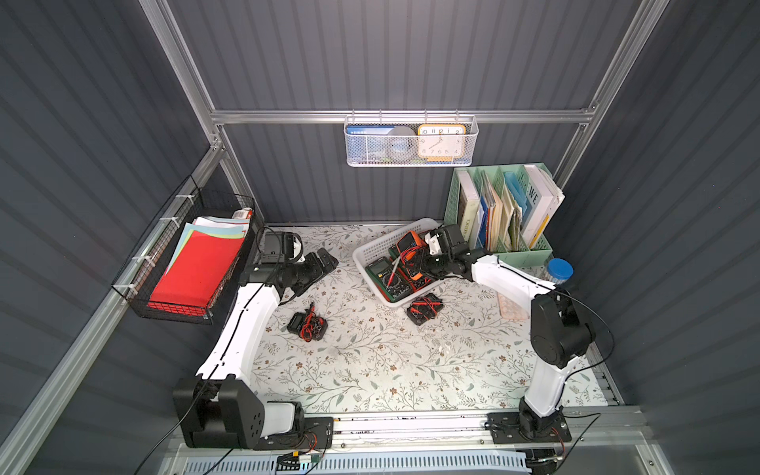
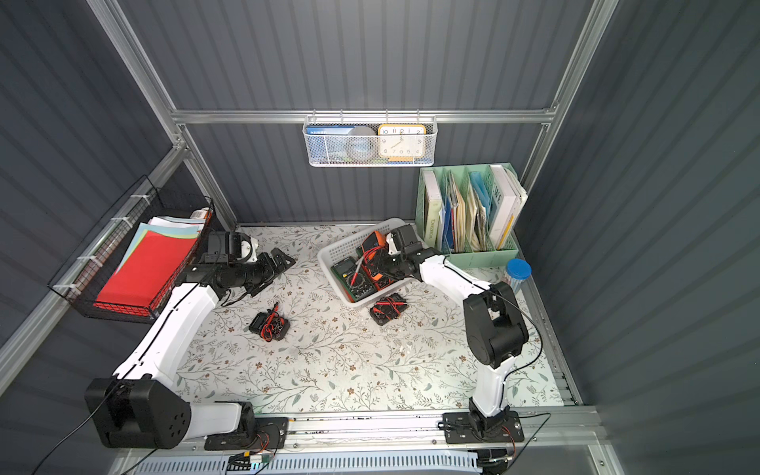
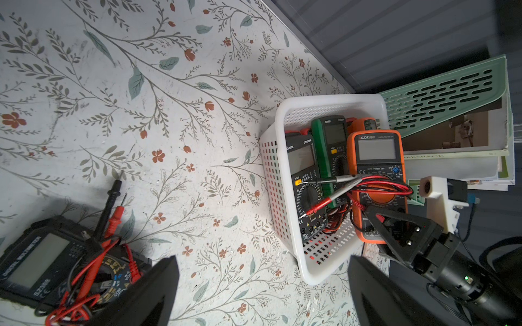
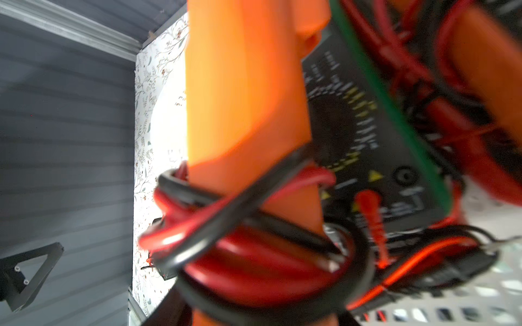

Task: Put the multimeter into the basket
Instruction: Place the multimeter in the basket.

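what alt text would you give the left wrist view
The right end effector grips the lower end of an orange rectangular multimeter over a white perforated plastic basket holding a black multimeter and a green multimeter. A lead-tangled black multimeter lies on the floral tabletop near the open left end effector.

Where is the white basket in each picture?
In both top views: the white basket stands at the back of the table, beside the green file rack.
Left wrist: against the green rack, its rim around multimeters inside.
Right wrist: only a bit of its holed floor shows, under tangled leads.
Shared landmark: the orange multimeter at the basket.
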